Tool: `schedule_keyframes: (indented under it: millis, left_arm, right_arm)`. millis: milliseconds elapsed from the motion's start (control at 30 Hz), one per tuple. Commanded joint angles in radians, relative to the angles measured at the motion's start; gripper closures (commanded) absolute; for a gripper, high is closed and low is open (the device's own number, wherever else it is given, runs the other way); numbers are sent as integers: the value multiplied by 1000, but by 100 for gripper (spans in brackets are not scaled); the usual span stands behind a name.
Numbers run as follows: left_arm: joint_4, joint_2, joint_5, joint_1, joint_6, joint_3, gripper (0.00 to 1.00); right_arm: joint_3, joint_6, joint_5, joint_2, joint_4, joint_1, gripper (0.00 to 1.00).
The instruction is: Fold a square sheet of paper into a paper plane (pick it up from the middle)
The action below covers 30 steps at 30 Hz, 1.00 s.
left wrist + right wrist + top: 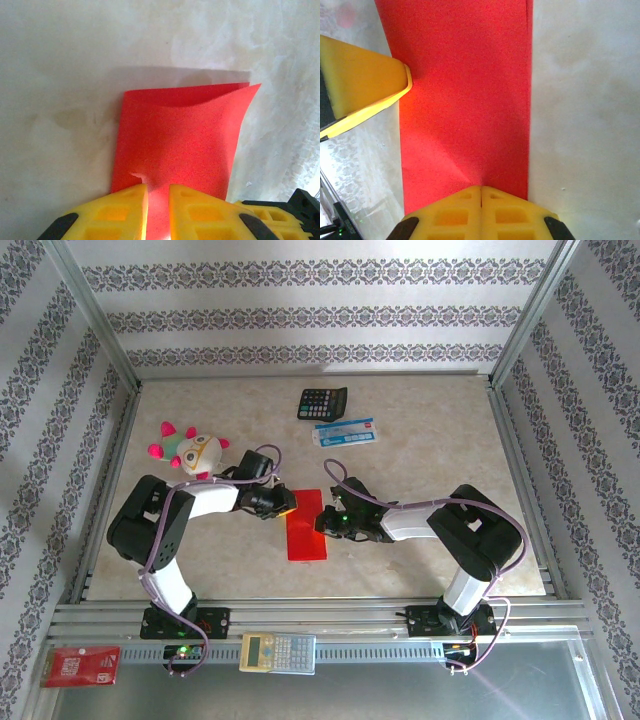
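The square sheet of paper (306, 538) lies folded into a narrow red rectangle on the beige table between my two arms. My left gripper (283, 505) is at its left edge. In the left wrist view the left gripper (158, 186) has its jaws a narrow gap apart, with the tips down on the paper (180, 135). A small wrinkle sits by one tip, and the far edge curls up in two layers. My right gripper (328, 520) comes in from the right. In the right wrist view the right gripper (481, 187) is shut, its tips resting on the paper (465, 100).
A black calculator (322, 402) and a blue-and-white packet (345, 432) lie at the back. A plush toy (190, 450) sits at the left, near my left arm. A red printed packet (80, 665) and a beige calculator (277, 651) rest on the near metal rail.
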Motion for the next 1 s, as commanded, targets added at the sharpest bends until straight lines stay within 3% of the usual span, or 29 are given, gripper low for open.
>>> schedule_keyframes:
  millis: [0, 233, 633, 967]
  left_arm:
    - [-24, 15, 13, 23, 49, 29, 79]
    - [37, -80, 110, 17, -10, 69, 75]
    - [-6, 60, 56, 25, 54, 138, 75]
    - [-25, 132, 24, 89, 111, 126, 75]
  right_arm:
    - [-75, -22, 99, 91, -241, 14, 100]
    - [-72, -25, 104, 81, -253, 12, 100]
    - [-57, -32, 99, 85, -265, 12, 100]
    - [-64, -22, 100, 96, -255, 13, 100]
